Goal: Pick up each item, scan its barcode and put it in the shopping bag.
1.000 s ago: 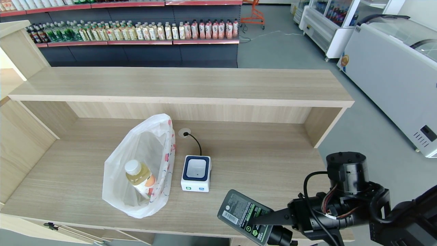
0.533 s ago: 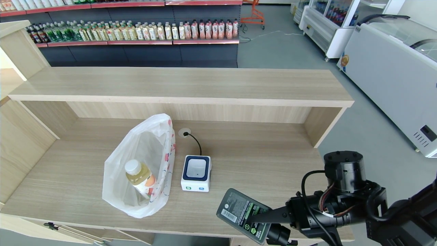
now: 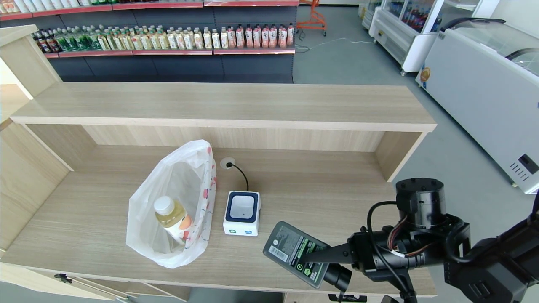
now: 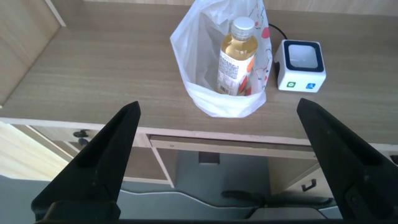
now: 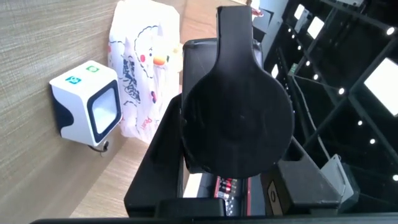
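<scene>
- Up and leftward since a second ago goes the right gripper (image 3: 322,265), carrying the dark packet (image 3: 290,251) from the counter's front edge in over the wood and nearer the scanner (image 3: 242,212); bag, bottle and scanner have kept their places.
- Wooden counter (image 3: 337,198), with a raised shelf along its far side, bears everything else.
- White shopping bag (image 3: 143,223) stands open on the counter's left half, just beside the scanner. The head view looks into its mouth. The right wrist view (image 5: 140,81) gives its printed outer side instead, and the left wrist view (image 4: 233,106) its near wall by the counter's front edge.
- Right gripper's fingers are clamped on the packet's right end, one above and one below. The packet is held off the counter, tilted, just right of and nearer than the scanner. Its printed face and white barcode patch are turned up to the head camera.
- Left gripper (image 4: 219,109) hangs off the counter's front edge with its jaws spread wide and nothing between them, bag and scanner beyond.
- Scanner, a white cube with a dark-framed window on top, shows two small coloured marks on its near face from the left wrist (image 4: 301,65). From the right wrist (image 5: 84,109) window and marks sit on adjoining faces.
- Bottle (image 3: 170,216) of pale yellow drink with a white cap leans inside the bag; its label is seen from the left wrist (image 4: 235,56).
- Black cable (image 3: 243,176) runs from the scanner's back to a round port in the counter.
</scene>
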